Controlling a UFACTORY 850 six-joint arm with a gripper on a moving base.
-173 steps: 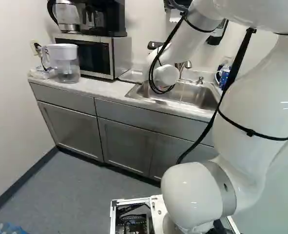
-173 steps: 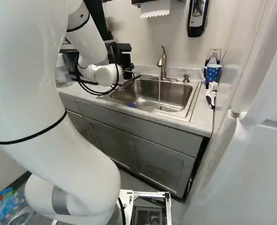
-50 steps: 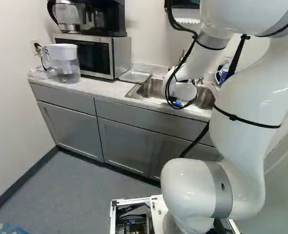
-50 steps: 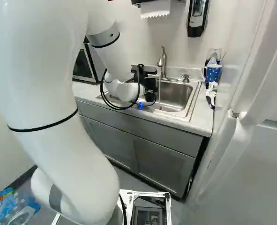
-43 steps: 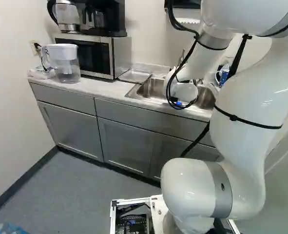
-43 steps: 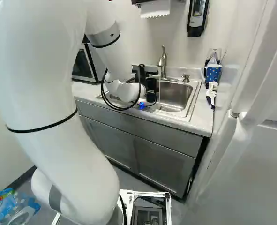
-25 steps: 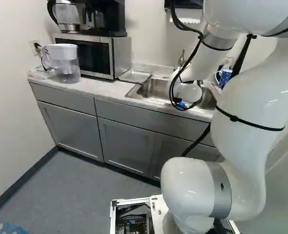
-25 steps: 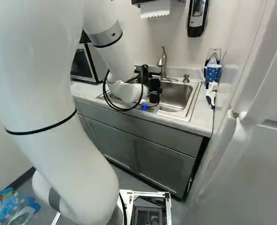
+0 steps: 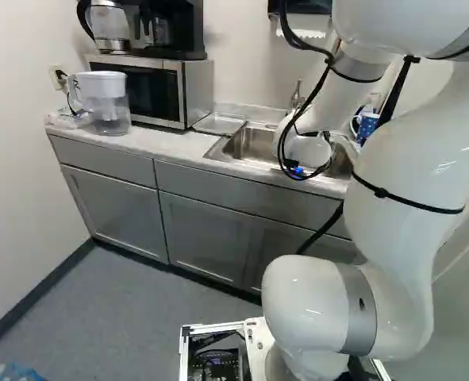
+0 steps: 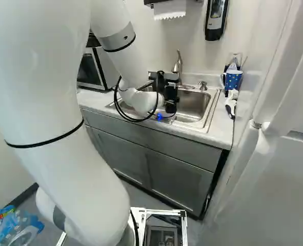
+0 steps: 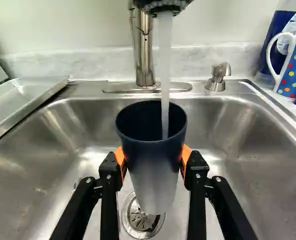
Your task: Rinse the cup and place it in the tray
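Over the sink (image 10: 195,108) hangs my gripper (image 10: 170,97), seen from behind in the right base view. In the wrist view my gripper (image 11: 154,162) is shut on a cup (image 11: 150,160), dark blue above and pale towards its base, with orange pads on both sides. The cup is upright, mouth up, below the faucet (image 11: 142,50). A stream of water (image 11: 165,75) runs into its mouth. The drain (image 11: 137,220) lies beneath it. A flat metal tray (image 11: 25,102) rests beside the sink, also the tray (image 9: 218,124) near the microwave. The cup is not distinguishable in the base views.
A soap pump (image 11: 218,77) stands behind the sink. The dotted mug (image 10: 233,80) and a brush (image 10: 230,105) are on the counter at the sink's far side from the tray. The microwave (image 9: 151,91) and a water pitcher (image 9: 103,101) stand on the counter.
The arm has swung rightward across the sink from the tray side, mostly earlier, and by a small amount in the last second. The gripper is now close to the faucet. The base has stayed put.
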